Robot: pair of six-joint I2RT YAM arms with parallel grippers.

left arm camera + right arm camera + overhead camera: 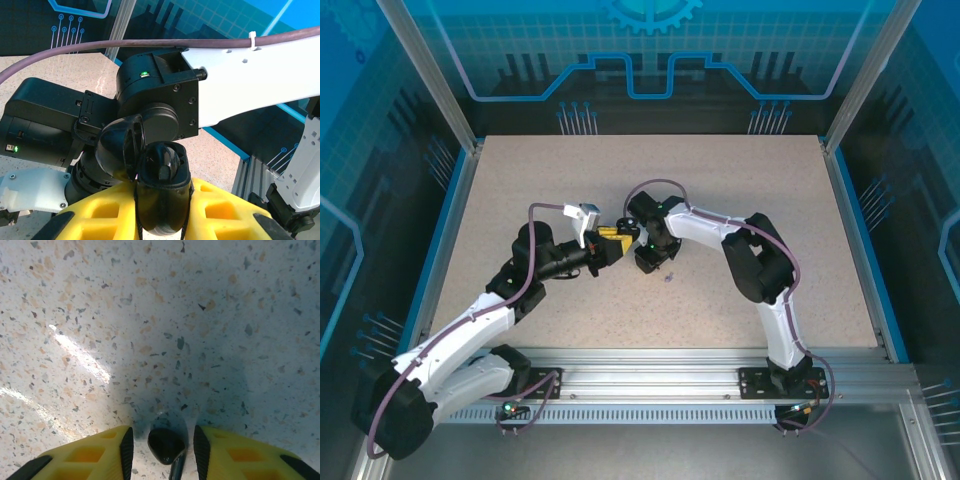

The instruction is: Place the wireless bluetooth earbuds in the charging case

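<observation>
Currently seeing the left claw (pixel 160 201) clenched on the black case (pixel 161 192), with the yellow fingers (pixel 100 215) squeezing it from both sides. Lid (pixel 124 150) flipped open, hanging off the case's left edge, tilted up and away. Inside of the case glossy and dark; cannot tell what sits in it. Pointed sideways, case facing the right arm (pixel 250 75), whose black wrist block with a green light sits just behind the case.

From overhead: case at about mid-table (pixel 740 180), with both arms reaching in there. Right claw (pixel 650 256) just beside the case on its right, but far below the left claw's fingers.

Right claw released: fingers apart and aimed down at the speckled tabletop, with the black pads (pixel 127 450) showing a gap to either side of the black earbud (pixel 166 445). Earbud between those pads, so just right of the case; rounded head toward the fingertips, stem running back toward the wrist. Cannot tell whether it lies on the tabletop or hangs above it. Nothing visibly pinching it.

Also a small purple bit (pixel 667 278) on the tabletop, just nearside-right of the case, below the right claw in the overhead shot. Too small to make out its shape.
</observation>
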